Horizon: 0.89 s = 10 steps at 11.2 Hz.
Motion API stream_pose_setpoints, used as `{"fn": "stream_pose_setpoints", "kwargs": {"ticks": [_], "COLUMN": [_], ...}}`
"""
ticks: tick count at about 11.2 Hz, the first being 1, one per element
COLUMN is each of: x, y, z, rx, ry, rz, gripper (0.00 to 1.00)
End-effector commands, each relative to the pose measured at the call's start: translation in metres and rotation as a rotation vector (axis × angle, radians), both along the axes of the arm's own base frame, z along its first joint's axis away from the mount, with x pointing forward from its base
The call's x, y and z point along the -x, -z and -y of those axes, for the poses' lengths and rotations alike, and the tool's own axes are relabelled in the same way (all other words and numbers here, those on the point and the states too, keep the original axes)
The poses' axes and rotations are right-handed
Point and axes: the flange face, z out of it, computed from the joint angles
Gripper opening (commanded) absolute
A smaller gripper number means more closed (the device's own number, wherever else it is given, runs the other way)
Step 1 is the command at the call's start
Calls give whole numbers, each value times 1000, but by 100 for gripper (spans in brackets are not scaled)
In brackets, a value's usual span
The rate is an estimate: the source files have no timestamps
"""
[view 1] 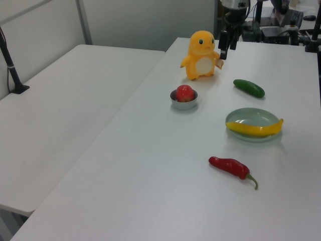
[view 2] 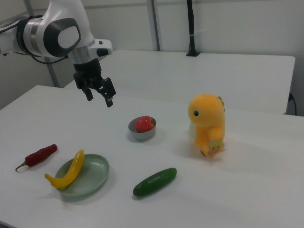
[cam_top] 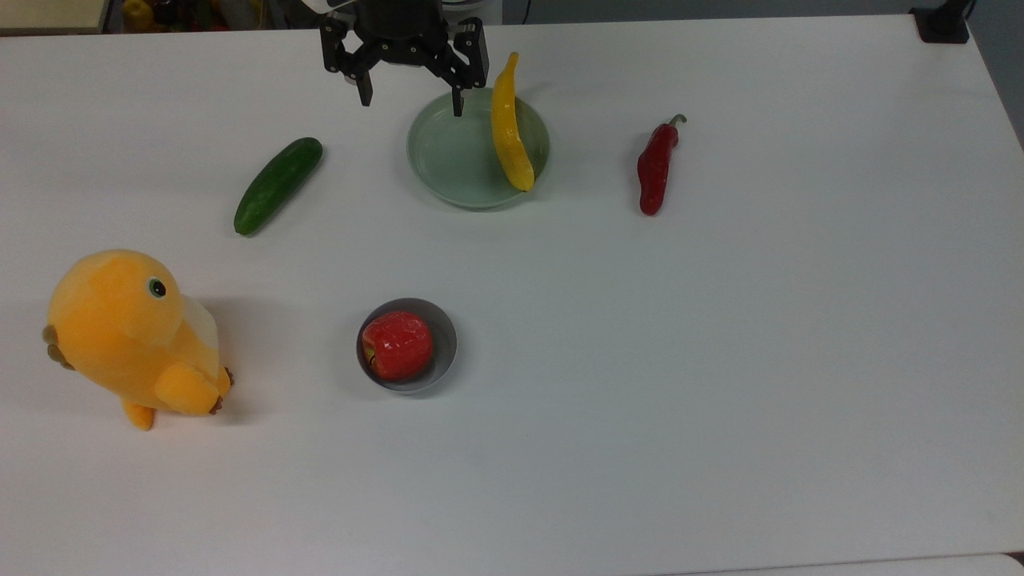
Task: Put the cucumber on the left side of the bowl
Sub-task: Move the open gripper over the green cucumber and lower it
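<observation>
The dark green cucumber (cam_top: 278, 186) (view 1: 249, 88) (view 2: 155, 182) lies flat on the white table, diagonal in the top view, up and to the left of the bowl. The small grey bowl (cam_top: 448, 340) (view 1: 184, 105) (view 2: 141, 136) holds a red apple (cam_top: 398, 345). My gripper (cam_top: 411, 100) (view 1: 226, 50) (view 2: 99, 100) hangs open and empty, well above the table. In the top view it sits at the far edge, right of the cucumber and over the rim of the green dish.
A pale green dish (cam_top: 448, 156) (view 2: 92, 178) carries a long yellow banana (cam_top: 510, 128) across its rim. A red chili (cam_top: 656, 166) lies on the top view's right. An orange plush toy (cam_top: 128, 336) stands on the top view's left of the bowl.
</observation>
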Motion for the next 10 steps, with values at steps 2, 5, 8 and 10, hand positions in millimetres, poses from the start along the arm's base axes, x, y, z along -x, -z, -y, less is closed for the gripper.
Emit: {"fn": "stream_pose_setpoints", "kwargs": {"ticks": [2,5,8,10], "x": [10,10,15,16], "y": [-10,-9,-8,-8], "z": [-1,-1,0,-3], "rx": [-62,-62,-62,-62], "ry": [-61,-61,-96,-102], "rz": [-10,-12,-23,-23], "gripper": [100,100,100,100]}}
